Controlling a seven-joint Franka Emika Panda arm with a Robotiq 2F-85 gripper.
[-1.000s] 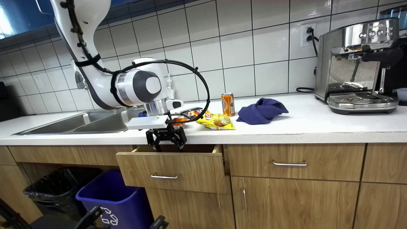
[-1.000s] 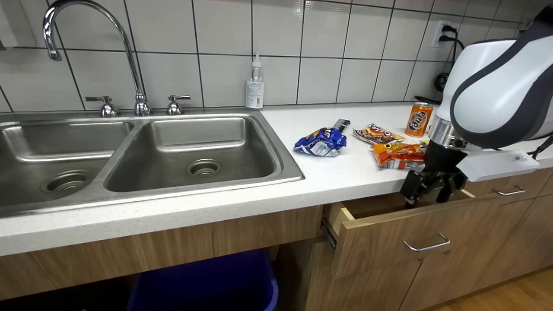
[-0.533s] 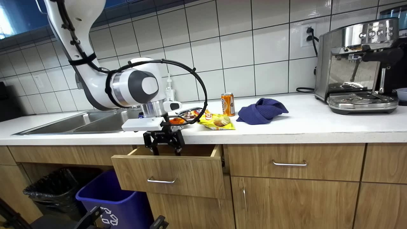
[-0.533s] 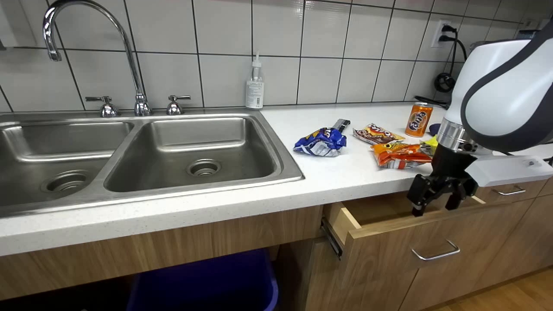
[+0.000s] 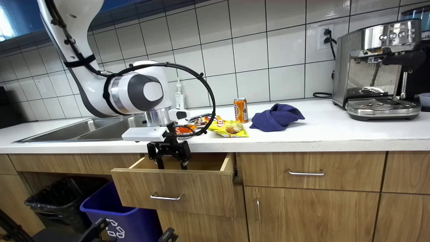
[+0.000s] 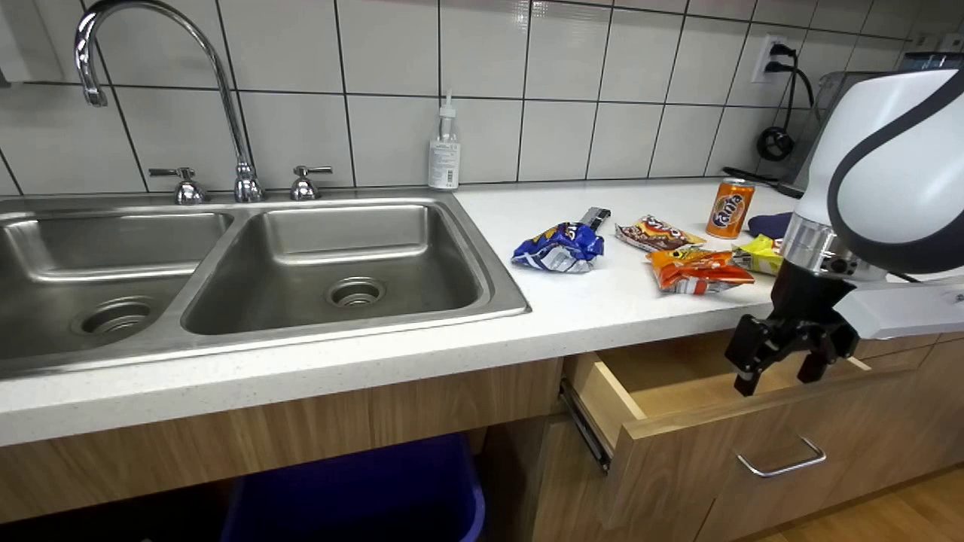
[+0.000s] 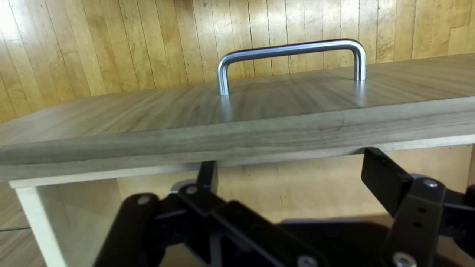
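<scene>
From here I have a kitchen: a white counter (image 5: 336, 131) runs across the frame below a tiled wall (image 5: 252, 50), with wooden cabinets (image 5: 312, 215) underneath. In an exterior view a two-basin steel sink (image 6: 493, 278) fills the left half, and a plank floor (image 7: 111, 55) crosses the top of the wrist view. An orange can (image 5: 241, 111), a yellow bag (image 5: 230, 129) and a bunched blue cloth (image 5: 277, 117) sit around the middle of an exterior view.

The drawer (image 5: 201, 188) juts out at lower center in an exterior view, its front streaky brown, its inside pale, a silver handle (image 7: 293, 49) across the face. My gripper (image 5: 172, 165) points down into it, jaws well apart, fingertips at the inner side of the front; I can't tell whether they press on it.

The wrist view gives me the pale inner wall (image 7: 274, 185) between the fingers. In an exterior view I get a crumpled blue packet (image 6: 561, 248) right of the sink and a metal slide (image 6: 586, 427) along the drawer's side. An espresso machine (image 5: 373, 77) fills the right of an exterior view; only a sliver shows in the other, where my arm (image 6: 904, 196) covers it.
</scene>
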